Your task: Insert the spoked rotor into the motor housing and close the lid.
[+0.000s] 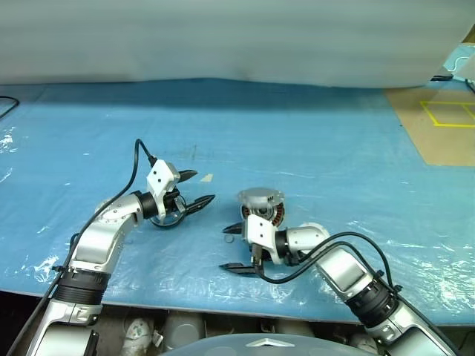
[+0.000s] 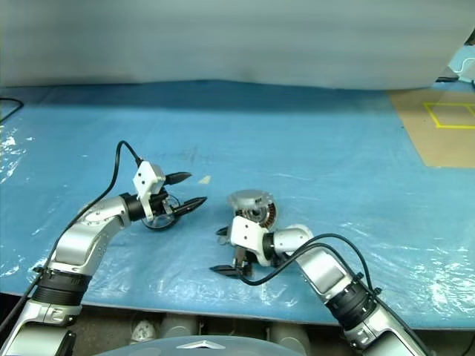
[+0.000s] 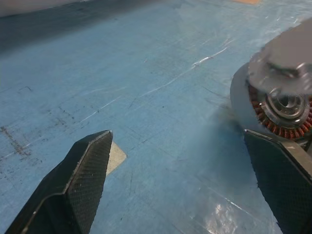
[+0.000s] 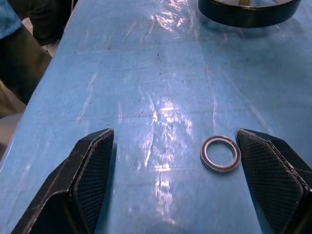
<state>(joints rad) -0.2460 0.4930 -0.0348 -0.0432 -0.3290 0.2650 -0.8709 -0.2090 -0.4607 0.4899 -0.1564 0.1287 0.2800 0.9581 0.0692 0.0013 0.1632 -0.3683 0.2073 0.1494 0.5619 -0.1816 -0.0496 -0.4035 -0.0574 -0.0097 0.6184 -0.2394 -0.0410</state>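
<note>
A table [image 1: 312, 148] covered in glossy blue plastic sheeting spans the scene, with a pale grey wall behind it. The short round grey metal motor housing [image 1: 269, 213], showing copper-brown windings, sits near the centre. Its round silver-grey ribbed lid [image 1: 260, 197] stands raised at its 12 o'clock edge. At the housing's 9 o'clock, the left claw [image 1: 197, 188] hovers with its fingers apart, nothing between them. A dark-rimmed round part, likely the spoked rotor [image 1: 171, 219], lies under it. At the housing's 6 o'clock, the right claw [image 1: 231, 249] has its fingers spread wide. A small thin silvery metal ring [image 4: 221, 154] lies on the sheeting between them, just beside one finger.
</note>
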